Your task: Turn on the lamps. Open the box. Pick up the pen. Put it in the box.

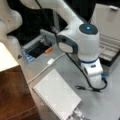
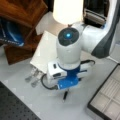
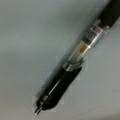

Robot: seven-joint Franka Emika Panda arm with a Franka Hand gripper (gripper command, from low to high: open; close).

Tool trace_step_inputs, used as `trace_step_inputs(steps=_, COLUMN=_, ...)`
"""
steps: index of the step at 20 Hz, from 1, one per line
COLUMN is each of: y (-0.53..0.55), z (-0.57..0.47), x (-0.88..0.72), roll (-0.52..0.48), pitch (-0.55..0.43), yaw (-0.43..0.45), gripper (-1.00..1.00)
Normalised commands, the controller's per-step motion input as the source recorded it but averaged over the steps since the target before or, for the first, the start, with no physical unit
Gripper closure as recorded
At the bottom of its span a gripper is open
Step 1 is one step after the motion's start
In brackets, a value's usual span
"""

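Observation:
The pen fills the wrist view. It lies flat and diagonal on the grey table, black with a silvery middle band, its tip at the bottom left. My gripper hangs straight down right over it, and its fingers are hidden under the hand in both front views. One end of the pen pokes out beside the hand, and so does its tip. The box stands open at a front view's top right, beige lid lining up; its compartments show too. A lamp shade glows bright; another cream shade is at the left.
A white spiral notebook lies close to the left of the hand. Behind it sit a white cable with a switch and a grey tray with a blue rim holding an orange stub. A wooden shelf stands beside the notebook.

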Motion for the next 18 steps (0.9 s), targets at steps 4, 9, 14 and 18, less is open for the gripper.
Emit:
trace_step_inputs(steps=4, y=-0.01, z=-0.08, x=0.07, roll=-0.051, pitch=-0.075, yaw=-0.058, gripper=-1.0)
trace_step_inputs(steps=9, y=-0.06, z=-0.14, x=0.1, roll=-0.082, pitch=-0.082, yaw=-0.017, gripper=-1.0)
trace_step_inputs(steps=14, y=-0.08, z=-0.16, x=0.09, roll=-0.066, pitch=-0.058, yaw=0.018, gripper=-1.0)
trace_step_inputs(steps=18, y=-0.05, z=-0.14, x=0.08, roll=-0.066, pitch=-0.065, yaw=0.038, gripper=-1.0)
